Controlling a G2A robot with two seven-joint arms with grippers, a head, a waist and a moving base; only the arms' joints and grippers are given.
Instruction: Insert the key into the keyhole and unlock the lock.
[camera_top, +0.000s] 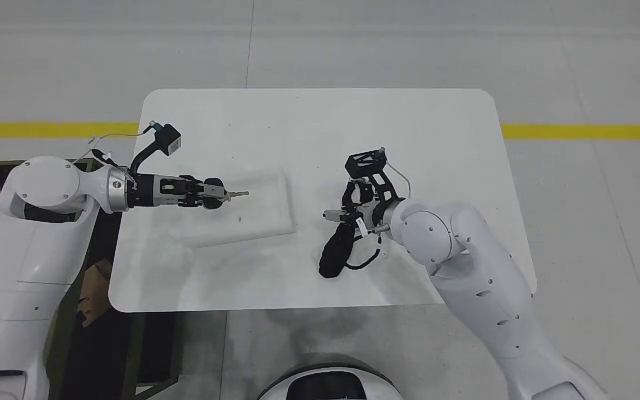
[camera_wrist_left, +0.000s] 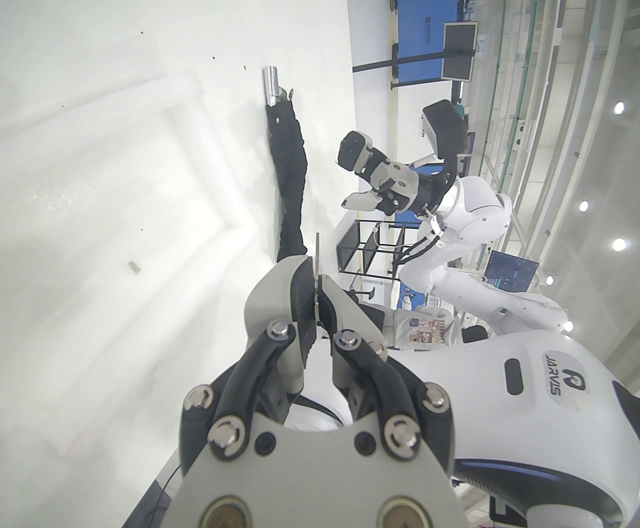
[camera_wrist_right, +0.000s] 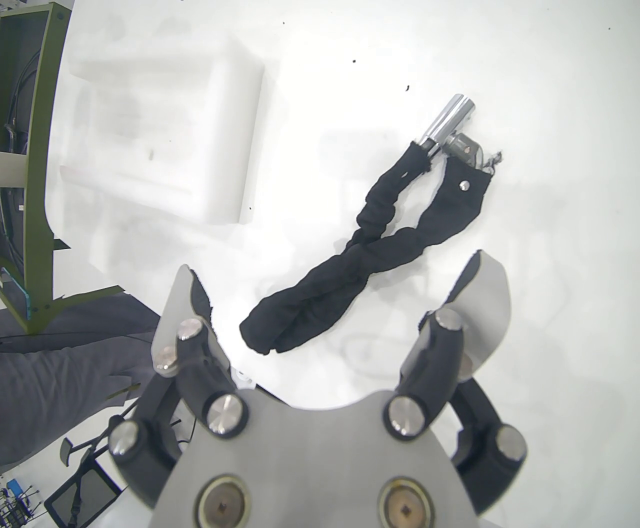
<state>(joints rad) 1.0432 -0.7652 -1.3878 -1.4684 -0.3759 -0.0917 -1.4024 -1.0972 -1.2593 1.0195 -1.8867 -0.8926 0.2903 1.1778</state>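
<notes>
Key (camera_wrist_left: 317, 250) sits clamped blade-forward in the left gripper (camera_wrist_left: 315, 289), ready for insertion. Right gripper (camera_wrist_right: 336, 274) hangs spread above the lock (camera_wrist_right: 300, 306), probably to steady it.

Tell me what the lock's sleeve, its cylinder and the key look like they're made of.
The sleeve: black woven fabric, matte; it wrinkles and frays at one end. The cylinder: polished metal, likely steel, with a mirror-like shine. The key: apparently thin grey metal, seen edge-on in the left gripper.
</notes>
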